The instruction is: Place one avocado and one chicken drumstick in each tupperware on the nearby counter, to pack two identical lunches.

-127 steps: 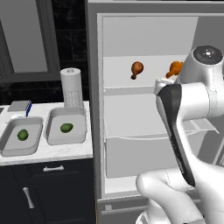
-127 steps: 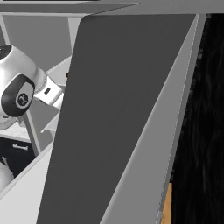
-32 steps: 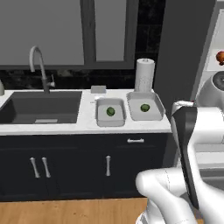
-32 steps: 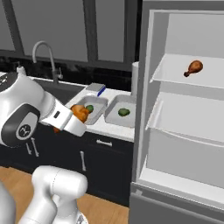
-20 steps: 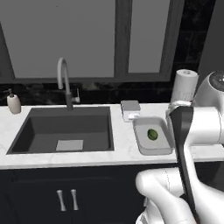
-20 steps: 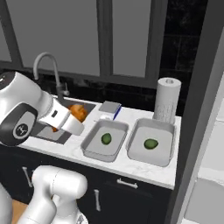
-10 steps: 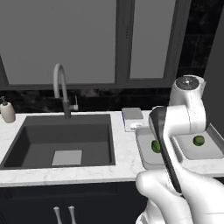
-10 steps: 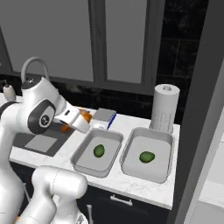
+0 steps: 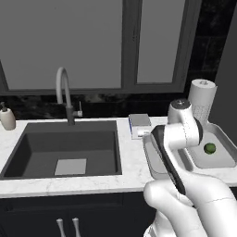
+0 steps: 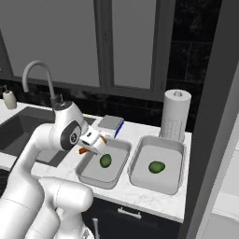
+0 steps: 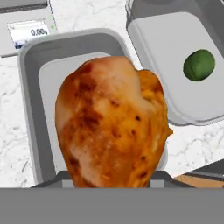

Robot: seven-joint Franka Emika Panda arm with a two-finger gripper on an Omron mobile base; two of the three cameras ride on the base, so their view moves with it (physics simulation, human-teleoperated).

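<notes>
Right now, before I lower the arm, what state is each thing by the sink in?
gripper: shut on the chicken drumstick, over the left tupperware's near-left rim.
chicken drumstick: held, off the counter.
left tupperware: holds one avocado, no drumstick yet.
right tupperware: holds one avocado, no drumstick.
paper towel roll: upright behind the right tupperware.
sink: no water running.

1. Even, flat rendered light throughout; no glare, only soft shading.
2. Wall below the grey panels in both base views stays nearly black.
3. Sink basin (image 9: 65, 148) is dim inside.
4. Chicken drumstick (image 11: 111, 122) looms close in the hand view, its texture soft and blurry.
</notes>
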